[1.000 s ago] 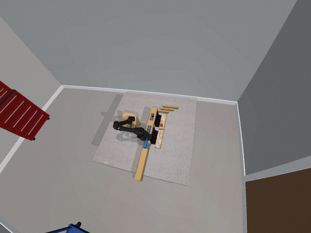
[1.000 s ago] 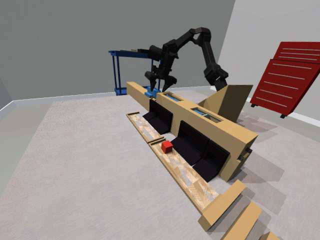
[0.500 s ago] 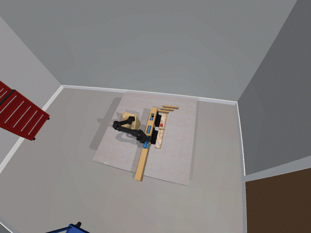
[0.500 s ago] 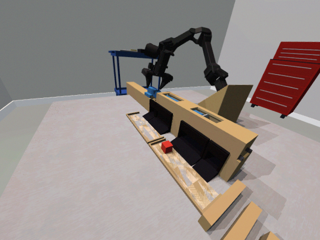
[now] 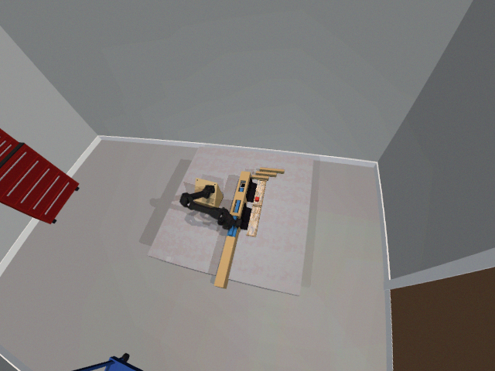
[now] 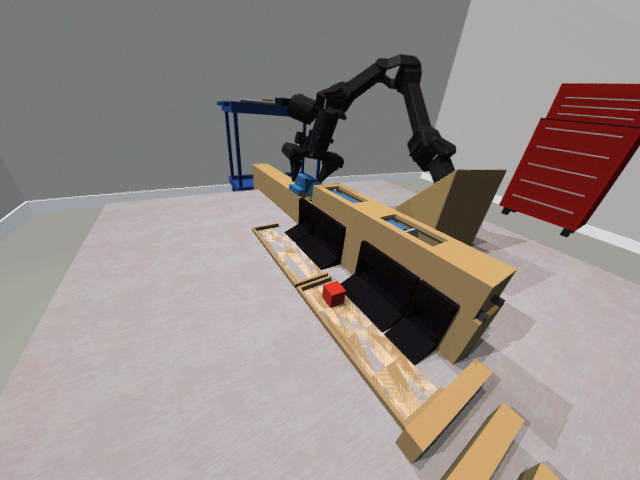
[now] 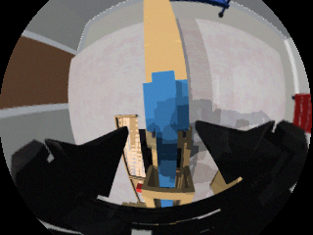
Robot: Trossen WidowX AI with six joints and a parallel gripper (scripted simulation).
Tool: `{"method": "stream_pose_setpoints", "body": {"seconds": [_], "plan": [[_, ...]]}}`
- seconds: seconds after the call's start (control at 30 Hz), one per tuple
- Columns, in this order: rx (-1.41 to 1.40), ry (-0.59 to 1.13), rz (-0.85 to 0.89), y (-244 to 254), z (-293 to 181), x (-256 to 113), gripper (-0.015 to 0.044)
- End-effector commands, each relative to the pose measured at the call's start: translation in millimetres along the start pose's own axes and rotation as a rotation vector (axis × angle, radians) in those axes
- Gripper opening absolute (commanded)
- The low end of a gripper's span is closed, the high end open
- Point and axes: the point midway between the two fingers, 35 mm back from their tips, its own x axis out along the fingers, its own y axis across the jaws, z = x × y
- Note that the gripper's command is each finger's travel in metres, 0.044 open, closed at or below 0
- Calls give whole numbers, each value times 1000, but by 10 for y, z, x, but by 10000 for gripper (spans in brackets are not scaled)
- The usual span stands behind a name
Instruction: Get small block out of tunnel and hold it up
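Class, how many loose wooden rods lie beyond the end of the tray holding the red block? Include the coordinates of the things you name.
3: rods (image 5: 272,170) (image 6: 447,405), side by side; the nearest in the exterior view touches the tray (image 5: 261,187) (image 6: 356,369). More could be hidden.

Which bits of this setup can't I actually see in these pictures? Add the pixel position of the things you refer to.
- Inside of the tan tunnel (image 5: 244,178) (image 6: 372,211): top and exterior views; its walls and cover hide most of it.
- The nearest loose rod (image 6: 540,472): exterior view; the bottom edge cuts it off.
- Most of the blue cart (image 5: 120,364): top view; cut off by the bottom edge.
- The tool's fingertips: top view; too small and dark to tell apart.
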Motion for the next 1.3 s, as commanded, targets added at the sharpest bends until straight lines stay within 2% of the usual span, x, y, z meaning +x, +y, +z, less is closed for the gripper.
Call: {"method": "stream_pose_setpoints", "body": {"seconds": [0.0, 0.23, 0.4, 1.27], "plan": [[-8, 4, -1, -20, -34, 77, 440], [-9, 2, -1, -46, -54, 181, 440], [0, -1, 0, -27, -23, 123, 309], [0, -1, 0, -27, -23, 123, 135]]}}
